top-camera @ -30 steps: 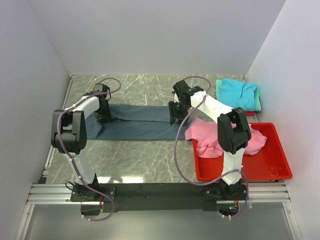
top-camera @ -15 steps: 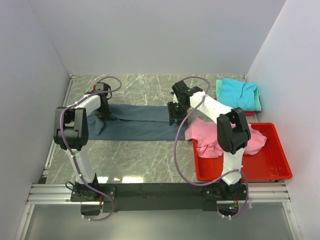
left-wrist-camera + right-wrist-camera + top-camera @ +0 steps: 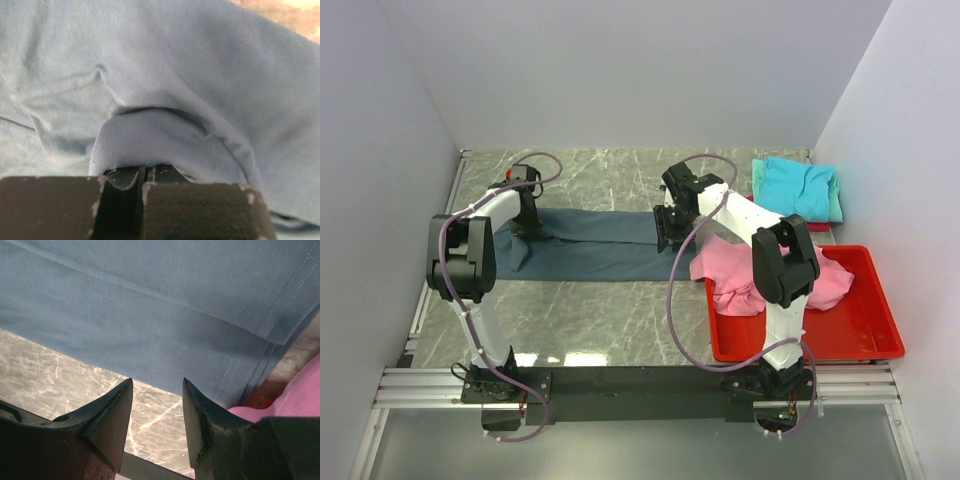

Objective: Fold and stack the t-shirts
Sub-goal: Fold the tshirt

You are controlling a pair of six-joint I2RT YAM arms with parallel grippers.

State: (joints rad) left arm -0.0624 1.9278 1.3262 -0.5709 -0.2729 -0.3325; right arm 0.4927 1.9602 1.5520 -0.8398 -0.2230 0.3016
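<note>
A dark slate t-shirt [image 3: 595,245] lies as a long band across the table, filling the left wrist view [image 3: 200,85]. My left gripper [image 3: 525,222] sits on its left end, shut on a raised fold of the cloth [image 3: 145,172]. At the shirt's right end my right gripper [image 3: 667,232] hangs open, its fingertips [image 3: 157,390] just above the near hem [image 3: 150,310] and bare table, gripping nothing. A crumpled pink t-shirt [image 3: 745,272] spills over the red bin's left side. A folded turquoise t-shirt [image 3: 798,186] tops a stack at the back right, with mint [image 3: 757,172] and red [image 3: 820,227] edges showing under it.
The red plastic bin [image 3: 860,335] stands at the right front, against the right wall. White walls close in the marbled table [image 3: 600,315] on three sides. In the right wrist view the pink cloth [image 3: 300,400] lies just right of the slate shirt's end.
My left gripper has closed on the slate shirt's left end, bunching up a fold. The right gripper has barely shifted and stays open.
</note>
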